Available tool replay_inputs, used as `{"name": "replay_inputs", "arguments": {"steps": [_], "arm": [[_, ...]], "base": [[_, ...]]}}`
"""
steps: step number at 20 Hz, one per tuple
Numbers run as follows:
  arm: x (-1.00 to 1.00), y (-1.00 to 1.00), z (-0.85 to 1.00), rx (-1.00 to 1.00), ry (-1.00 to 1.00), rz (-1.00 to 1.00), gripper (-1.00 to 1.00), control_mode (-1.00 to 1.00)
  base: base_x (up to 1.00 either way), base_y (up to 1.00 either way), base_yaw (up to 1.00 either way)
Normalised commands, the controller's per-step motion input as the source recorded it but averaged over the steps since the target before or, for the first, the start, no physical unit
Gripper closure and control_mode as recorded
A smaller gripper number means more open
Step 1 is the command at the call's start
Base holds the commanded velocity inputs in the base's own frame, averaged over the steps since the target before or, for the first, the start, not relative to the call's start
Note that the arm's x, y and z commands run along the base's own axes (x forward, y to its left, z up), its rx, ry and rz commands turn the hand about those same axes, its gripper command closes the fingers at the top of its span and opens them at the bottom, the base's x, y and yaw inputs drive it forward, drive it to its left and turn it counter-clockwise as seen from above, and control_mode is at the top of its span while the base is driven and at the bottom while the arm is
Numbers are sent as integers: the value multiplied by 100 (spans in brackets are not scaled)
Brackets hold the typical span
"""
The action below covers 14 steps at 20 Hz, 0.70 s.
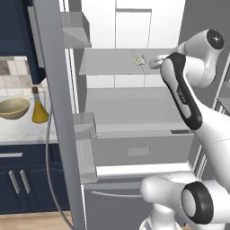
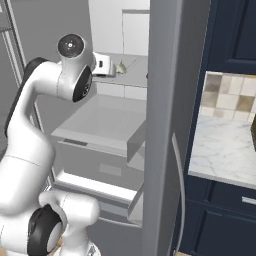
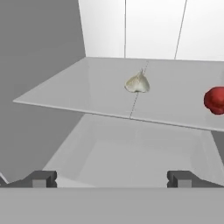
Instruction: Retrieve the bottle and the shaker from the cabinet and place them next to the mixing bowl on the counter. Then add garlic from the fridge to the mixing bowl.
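You have the two-finger gripper (image 3: 112,178) reaching into the open tall grey steel fridge (image 1: 134,148), level with the shelf that holds the small whitish lumpy garlic bulb (image 3: 137,82).

From the hand camera you see the two dark finger tips (image 3: 40,178) spread wide apart with nothing between them, and the garlic sits ahead of them on the grey upper shelf (image 3: 78,92), well apart from the tips. A round red item (image 3: 215,100) lies on the same shelf, off to one side of the garlic. In the left base view you see the garlic (image 1: 139,60) just beside the white hand. On the white marble counter with grey veins (image 1: 22,128), the round tan-yellow mixing bowl (image 1: 13,108) stands just beside the yellow-amber glass bottle with a dark stopper (image 1: 39,107).
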Motion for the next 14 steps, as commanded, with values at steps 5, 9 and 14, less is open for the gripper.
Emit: {"name": "replay_inputs", "arguments": {"steps": [5,9,14], "arm": [[46,0,-14,0,0,5,-100,-100],[47,0,-8,0,0,3,-100,-100],[42,0,0,0,0,1,-100,-100]], "base": [[0,0,0],[0,0,0],[0,0,0]]}}
